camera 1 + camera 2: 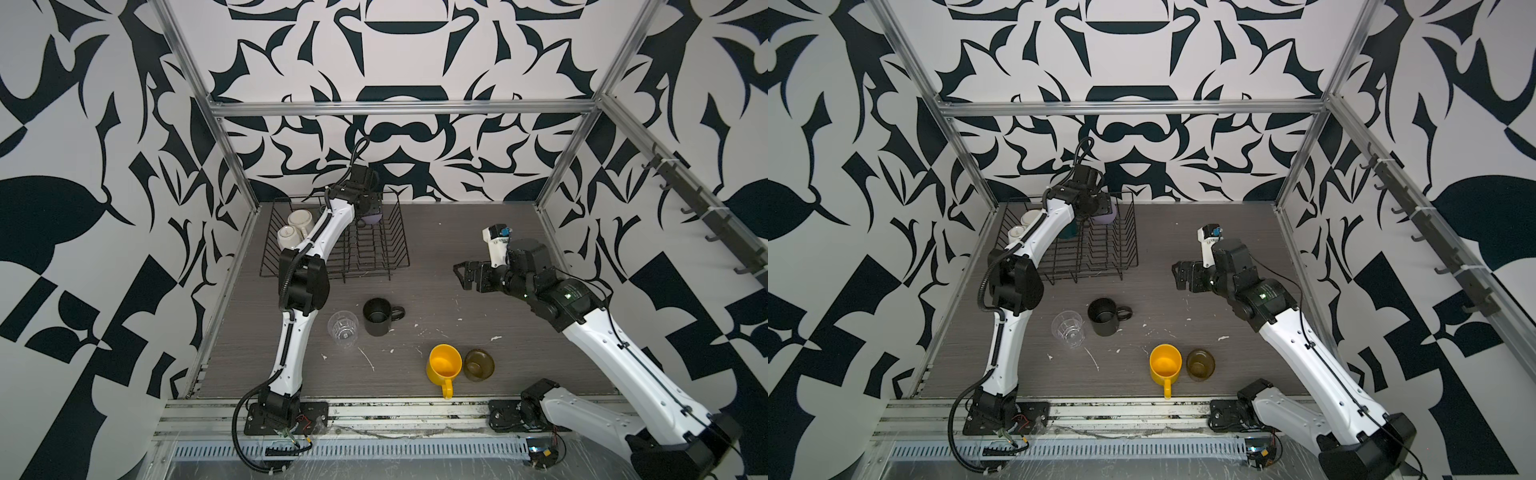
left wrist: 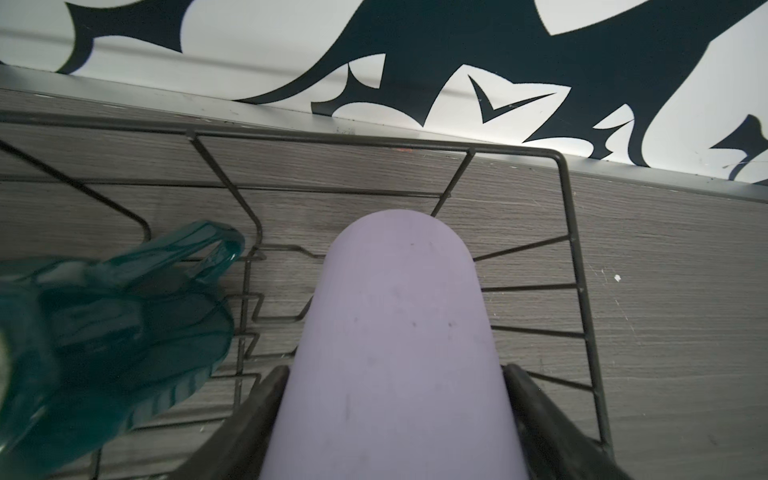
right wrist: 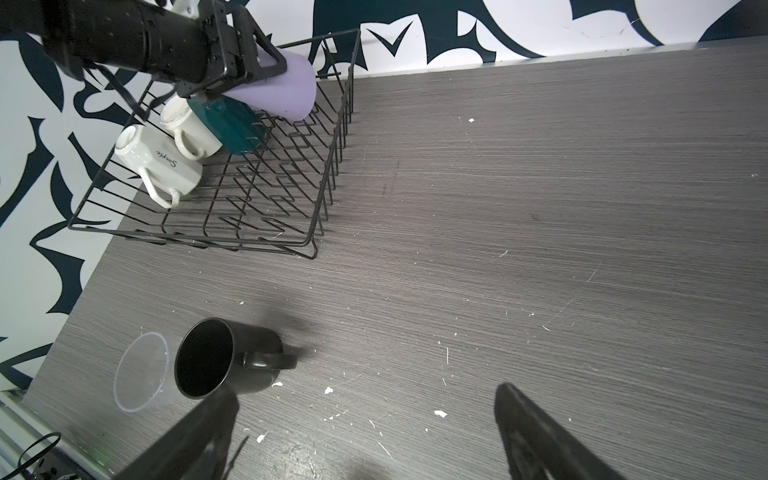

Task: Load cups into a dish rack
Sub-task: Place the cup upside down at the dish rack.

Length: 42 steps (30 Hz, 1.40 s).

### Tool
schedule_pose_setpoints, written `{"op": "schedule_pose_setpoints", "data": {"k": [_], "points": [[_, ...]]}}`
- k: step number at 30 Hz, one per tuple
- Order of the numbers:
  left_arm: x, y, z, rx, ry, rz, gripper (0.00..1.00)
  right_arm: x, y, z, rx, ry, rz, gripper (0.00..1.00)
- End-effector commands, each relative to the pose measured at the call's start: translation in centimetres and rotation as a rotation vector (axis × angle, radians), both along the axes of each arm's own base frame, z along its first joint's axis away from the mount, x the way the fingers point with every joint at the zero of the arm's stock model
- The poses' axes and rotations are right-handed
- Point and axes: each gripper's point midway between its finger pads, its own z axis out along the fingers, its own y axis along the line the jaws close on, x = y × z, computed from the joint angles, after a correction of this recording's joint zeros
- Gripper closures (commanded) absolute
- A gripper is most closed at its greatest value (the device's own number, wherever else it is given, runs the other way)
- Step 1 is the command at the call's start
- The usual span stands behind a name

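My left gripper (image 2: 397,369) is shut on the lilac tumbler (image 2: 395,316), holding it tilted over the far right corner of the black wire dish rack (image 1: 405,243). A teal mug (image 3: 232,124) lies in the rack beside the tumbler, and two cream mugs (image 1: 300,219) (image 1: 286,237) lie at the rack's far left. On the table stand a clear glass (image 1: 343,329), a black mug (image 1: 377,316), a yellow mug (image 1: 444,365) and a small olive-brown glass (image 1: 478,365). My right gripper (image 3: 369,392) hovers open and empty over the table, right of the rack.
Aluminium frame posts and patterned walls close in the table on three sides. The left arm's elbow (image 1: 303,278) hangs over the rack's front left. White flecks dot the grey wood-grain tabletop (image 1: 478,232). A slotted rail (image 1: 374,449) runs along the front edge.
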Motion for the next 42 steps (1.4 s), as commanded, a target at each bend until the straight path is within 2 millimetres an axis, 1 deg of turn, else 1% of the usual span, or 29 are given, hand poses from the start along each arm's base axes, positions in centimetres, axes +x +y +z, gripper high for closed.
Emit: {"op": "schedule_pose_setpoints", "data": {"k": [1, 9, 10, 12, 13, 14, 15, 17, 19, 20, 21, 23, 28, 33, 36, 39, 41, 42], "points": [[0.5, -0.7, -0.4, -0.005, -0.006, -0.008, 1.00, 0.0, -0.1, 0.7, -0.003, -0.029, 0.000, 0.02], [0.6, -1.6, -3.6, -0.008, 0.053, -0.026, 1.00, 0.0, 0.1, 0.4, 0.007, -0.019, 0.006, 0.02], [0.6, -1.7, -3.9, -0.012, 0.059, -0.029, 0.97, 0.0, 0.1, 0.3, 0.006, -0.017, 0.008, 0.02], [0.6, -1.7, -4.4, -0.013, 0.071, -0.031, 0.85, -0.1, 0.1, 0.2, 0.005, -0.016, 0.008, 0.02], [0.6, -1.9, -4.6, -0.016, 0.073, -0.034, 0.70, -0.1, 0.1, 0.2, 0.005, -0.014, 0.008, 0.02], [0.5, -1.9, -4.8, -0.016, 0.080, -0.033, 0.51, -0.1, 0.1, 0.1, 0.005, -0.014, 0.006, 0.02], [0.5, -2.0, -4.9, -0.019, 0.083, -0.034, 0.42, -0.1, 0.1, 0.1, 0.006, -0.014, 0.007, 0.02], [0.5, -2.0, -5.1, -0.023, 0.090, -0.034, 0.27, -0.1, 0.1, 0.0, 0.005, -0.013, 0.007, 0.02], [0.4, -2.2, -5.2, -0.028, 0.092, -0.040, 0.16, -0.1, 0.1, 0.0, 0.004, -0.013, 0.007, 0.02], [0.4, -2.2, -5.2, -0.030, 0.093, -0.042, 0.07, -0.1, 0.1, -0.1, 0.003, -0.011, 0.007, 0.02], [0.4, -2.2, -5.1, -0.032, 0.091, -0.043, 0.04, 0.0, 0.1, 0.0, 0.004, -0.012, 0.006, 0.02], [0.4, -2.2, -4.9, -0.034, 0.086, -0.044, 0.01, 0.0, 0.2, -0.1, 0.002, -0.010, 0.010, 0.02], [0.3, -2.5, -3.5, -0.060, 0.059, -0.060, 0.01, 0.2, 0.3, -0.2, 0.003, -0.010, 0.013, 0.02], [0.2, -2.8, -1.5, -0.086, 0.022, -0.072, 0.01, 0.2, 0.3, -0.2, 0.001, -0.009, 0.015, 0.03], [0.0, -2.9, 0.6, -0.109, -0.020, -0.080, 0.01, 0.1, 0.1, -0.4, -0.010, -0.003, 0.007, 0.03], [-0.5, -2.6, 3.4, -0.127, -0.072, -0.080, 0.01, -0.1, -0.3, -0.8, -0.031, 0.020, -0.006, 0.05], [-1.1, -2.3, 5.6, -0.137, -0.110, -0.079, 0.01, -0.4, -0.7, -1.3, -0.054, 0.043, -0.019, 0.06], [-1.3, -2.1, 6.4, -0.135, -0.124, -0.075, 0.01, -0.5, -1.1, -1.6, -0.069, 0.056, -0.031, 0.07]]}}
